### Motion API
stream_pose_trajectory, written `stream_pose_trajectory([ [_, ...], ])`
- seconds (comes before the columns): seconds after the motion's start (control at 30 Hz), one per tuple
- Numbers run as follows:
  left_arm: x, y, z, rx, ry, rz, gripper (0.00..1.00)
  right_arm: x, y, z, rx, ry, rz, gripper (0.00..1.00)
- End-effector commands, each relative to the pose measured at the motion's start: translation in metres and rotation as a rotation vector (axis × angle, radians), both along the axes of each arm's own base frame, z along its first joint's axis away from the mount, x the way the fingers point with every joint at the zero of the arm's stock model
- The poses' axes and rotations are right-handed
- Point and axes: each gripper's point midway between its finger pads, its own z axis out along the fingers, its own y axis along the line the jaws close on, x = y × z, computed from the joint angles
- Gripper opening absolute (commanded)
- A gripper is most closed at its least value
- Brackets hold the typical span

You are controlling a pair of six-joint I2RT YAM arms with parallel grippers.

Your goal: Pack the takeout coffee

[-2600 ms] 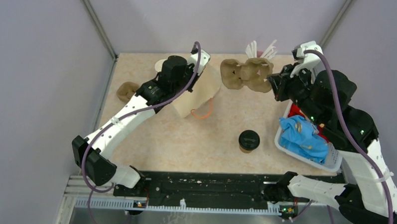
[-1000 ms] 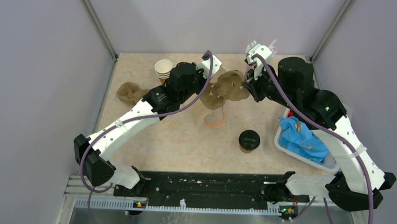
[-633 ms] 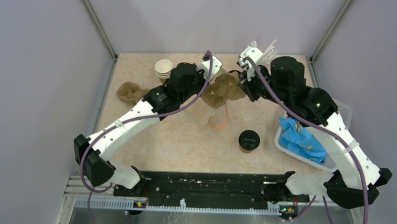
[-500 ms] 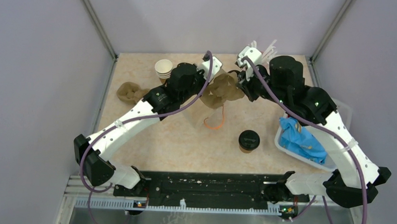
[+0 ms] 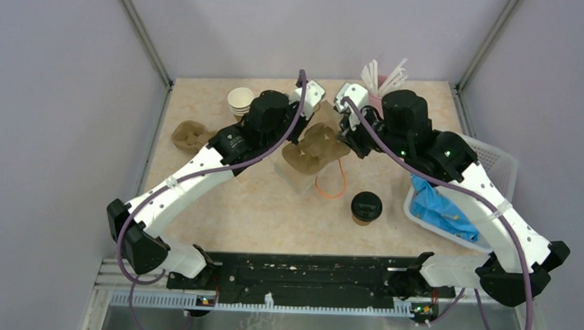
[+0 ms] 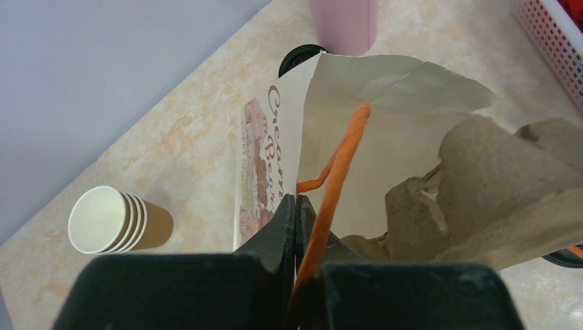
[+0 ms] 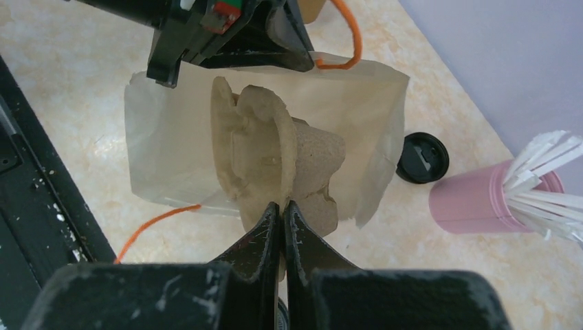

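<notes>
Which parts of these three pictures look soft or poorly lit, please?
Top view: even, soft light, faint shadows, the lidded coffee cup sharp. Left wrist view: the left fingers are near-black and soft at the bottom edge, the paper bag crisp. Right wrist view: the right fingers are dark but sharp on the cardboard cup carrier; no glare on the straws.

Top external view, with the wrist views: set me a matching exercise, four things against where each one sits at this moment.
Things:
1. takeout coffee
2. cup carrier
3. stack of paper cups
4. blue packet

Places:
A. in the white basket
B. at the paper bag's mouth, pinched by the right fingers
C. standing alone on the table, nearer the arm bases than the bag
D. at the table's far edge, left of the bag

Pairs: 1-C, 2-B, 3-D, 4-A
</notes>
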Motion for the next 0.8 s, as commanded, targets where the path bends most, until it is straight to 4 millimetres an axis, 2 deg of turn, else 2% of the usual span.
stream_pose_trajectory([
  [0.0,-0.01,-0.004,0.032,-0.111,0.025,-0.001,0.0,-0.001,0.014,0.005,0.063,0.002,0.057,0.0],
  [0.13,-0.009,-0.004,0.024,-0.099,0.087,0.022,0.0,-0.006,0.025,-0.008,0.055,0.088,0.097,0.0],
  [0.4,-0.011,-0.002,0.02,-0.127,0.179,-0.003,0.0,-0.009,0.035,-0.029,0.049,0.282,0.124,0.0],
  [0.67,-0.02,0.005,0.01,-0.159,0.309,-0.058,0.0,-0.01,0.039,-0.016,0.078,0.358,0.094,0.0],
  [0.77,-0.023,0.007,0.006,-0.161,0.352,-0.078,0.0,-0.01,0.042,-0.02,0.085,0.387,0.092,0.0],
])
